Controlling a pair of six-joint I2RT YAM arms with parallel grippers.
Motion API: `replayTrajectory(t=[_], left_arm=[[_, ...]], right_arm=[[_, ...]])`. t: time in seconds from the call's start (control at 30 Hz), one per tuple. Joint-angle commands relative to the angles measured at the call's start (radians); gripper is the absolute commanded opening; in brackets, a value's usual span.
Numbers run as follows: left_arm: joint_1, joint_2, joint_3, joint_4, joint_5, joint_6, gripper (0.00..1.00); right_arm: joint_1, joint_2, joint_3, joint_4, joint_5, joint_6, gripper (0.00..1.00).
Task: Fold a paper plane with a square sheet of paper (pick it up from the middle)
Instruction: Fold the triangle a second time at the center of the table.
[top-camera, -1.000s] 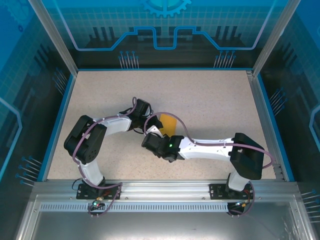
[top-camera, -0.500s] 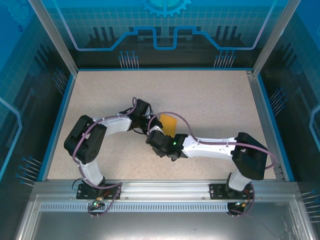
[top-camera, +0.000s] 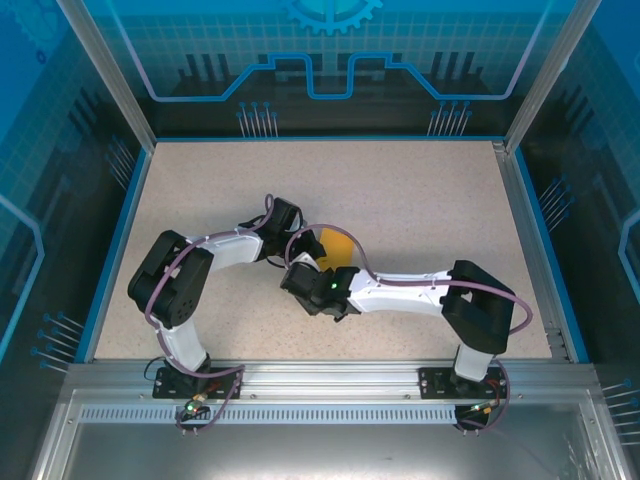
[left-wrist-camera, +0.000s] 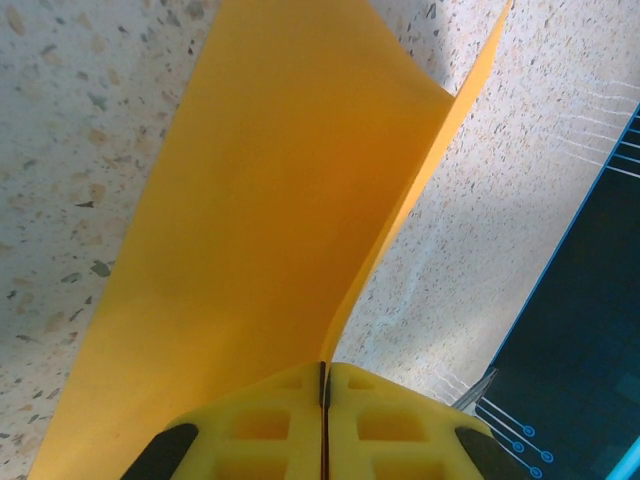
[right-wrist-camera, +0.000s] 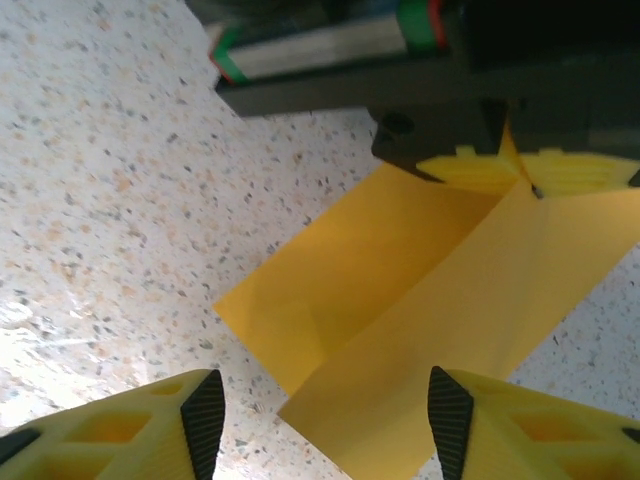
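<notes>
our left gripper (left-wrist-camera: 322, 385) is clenched, its pads pressed flat together on one edge of the orange-yellow sheet of paper (left-wrist-camera: 270, 200). the sheet fans away from the gripper with one flap raised along a fold. our right gripper (right-wrist-camera: 320, 425) hangs spread wide over the sheet's folded corner, its fingers (right-wrist-camera: 130, 425) grasping nothing. since half a second ago the right wrist has slid left and its elbow has drawn in toward the table's middle, covering more of the sheet. the sheet lies near the middle of the table (top-camera: 420, 190), between both wrists. bare room stretches toward the far edge and both far corners.
</notes>
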Motion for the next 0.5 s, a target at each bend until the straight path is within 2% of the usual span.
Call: replayTrajectory(t=[0.0,0.17,0.33,0.4,0.47], left_arm=[[0.002,-0.001,0.028,-0.029,0.029,0.021,0.08],[0.002,0.002,0.032,-0.029,0.03,0.02,0.08],[0.002,0.003,0.036,-0.03,0.029,0.021,0.08],[0.002,-0.001,0.035,-0.033,0.028,0.023,0.12],[0.002,-0.008,0.034,-0.034,0.026,0.03,0.14]], right_arm=[[0.015,-0.008,0.019,-0.029,0.042,0.023,0.53],[0.018,-0.031,0.003,-0.034,0.052,0.028,0.31],[0.014,-0.052,-0.012,-0.033,0.046,0.024,0.16],[0.009,-0.065,-0.022,-0.026,0.035,0.025,0.09],[-0.002,-0.083,-0.038,-0.009,0.014,0.024,0.06]])
